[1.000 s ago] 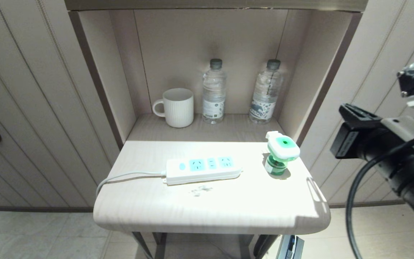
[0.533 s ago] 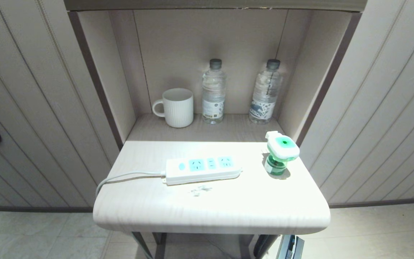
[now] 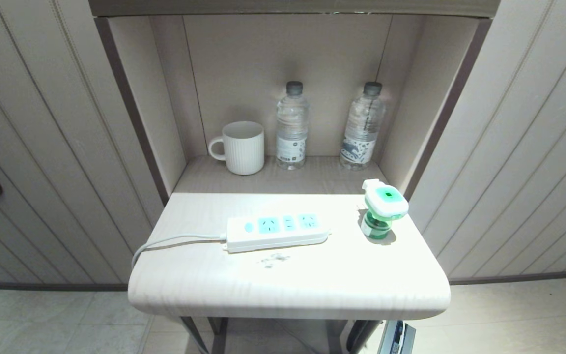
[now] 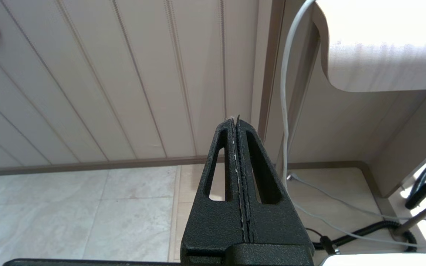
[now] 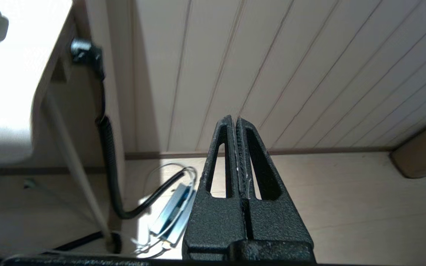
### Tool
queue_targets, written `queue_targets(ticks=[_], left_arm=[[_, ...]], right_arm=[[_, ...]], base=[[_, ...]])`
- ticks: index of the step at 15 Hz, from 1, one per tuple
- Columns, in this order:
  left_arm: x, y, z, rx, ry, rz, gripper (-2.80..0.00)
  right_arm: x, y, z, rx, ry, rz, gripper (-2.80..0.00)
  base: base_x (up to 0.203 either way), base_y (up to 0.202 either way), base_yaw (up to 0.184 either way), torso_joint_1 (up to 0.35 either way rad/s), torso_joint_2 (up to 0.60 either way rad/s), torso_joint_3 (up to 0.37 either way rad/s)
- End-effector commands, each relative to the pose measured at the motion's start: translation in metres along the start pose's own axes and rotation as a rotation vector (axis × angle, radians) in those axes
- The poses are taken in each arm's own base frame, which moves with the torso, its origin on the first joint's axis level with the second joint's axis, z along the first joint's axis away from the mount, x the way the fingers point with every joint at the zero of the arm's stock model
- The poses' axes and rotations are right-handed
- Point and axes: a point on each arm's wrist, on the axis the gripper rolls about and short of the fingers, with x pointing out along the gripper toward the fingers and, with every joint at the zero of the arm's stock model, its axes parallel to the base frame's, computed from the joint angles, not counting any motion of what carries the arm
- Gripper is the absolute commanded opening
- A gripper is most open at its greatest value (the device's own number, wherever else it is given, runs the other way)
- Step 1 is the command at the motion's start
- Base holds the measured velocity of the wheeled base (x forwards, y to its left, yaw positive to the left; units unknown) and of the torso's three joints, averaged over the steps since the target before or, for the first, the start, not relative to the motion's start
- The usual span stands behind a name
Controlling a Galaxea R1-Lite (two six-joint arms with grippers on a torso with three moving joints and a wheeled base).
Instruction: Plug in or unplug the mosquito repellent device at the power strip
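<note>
Both tools are low and off the worktop, out of the head view. Left tool [image 4: 237, 122] has its 2 black fingers pressed flat together with nothing between them, pointing at the panelled wall [image 4: 105, 81] and the tiled floor [image 4: 68, 214] beside the worktop's rounded corner. Right tool [image 5: 234, 120] is likewise fully closed and empty, aimed at the wall and pale floor on the other side of the furniture.

On the pale wood-grain worktop [image 3: 288, 285], the power strip [image 3: 276, 232] lies flat near the middle, its light-blue socket faces up and its white-grey cord [image 3: 170, 242] trailing over the left edge. All its sockets are bare. Well apart from it, near the right rear corner, the mosquito repellent device [image 3: 382, 209] stands on its green bottle, unplugged, its white head tilted. A few small pale scraps [image 3: 272, 259] lie just in front of the strip.

Behind the worktop opens a recessed niche [image 3: 283, 59] holding a ribbed white mug [image 3: 241, 147] and 2 clear water bottles [image 3: 292, 127], all upright on its shelf. Beneath the furniture, black cables [image 5: 109, 155] and a flat silver box [image 5: 174, 214] rest on the floor.
</note>
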Motion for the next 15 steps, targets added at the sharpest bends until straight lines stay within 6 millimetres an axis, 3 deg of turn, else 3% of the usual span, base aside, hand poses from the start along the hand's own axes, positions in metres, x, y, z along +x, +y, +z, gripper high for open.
queue_targets(ticks=[1,4,6,10,15], left_arm=[[0.000,0.000,0.000,0.000,0.000,0.000,-2.80],[0.000,0.000,0.000,0.000,-0.001,0.000,-2.80],[0.000,0.000,0.000,0.000,-0.001,0.000,-2.80],[0.000,0.000,0.000,0.000,0.000,0.000,-2.80],[0.000,0.000,0.000,-0.001,-0.001,0.000,-2.80]], right_arm=[[-0.017,0.000,-0.027,0.022,-0.054,-0.004,-2.80],[-0.023,0.007,-0.070,0.026,-0.059,0.020,-2.80],[-0.025,0.011,-0.088,0.035,-0.082,0.082,-2.80],[-0.023,0.017,-0.101,0.109,-0.004,0.239,-2.80],[-0.023,0.017,-0.100,0.133,-0.015,0.243,-2.80]], base=[[0.000,0.000,0.000,0.000,0.00,0.000],[0.000,0.000,0.000,0.000,0.00,0.000],[0.000,0.000,0.000,0.000,0.00,0.000],[0.000,0.000,0.000,0.000,0.00,0.000],[0.000,0.000,0.000,0.000,0.00,0.000]])
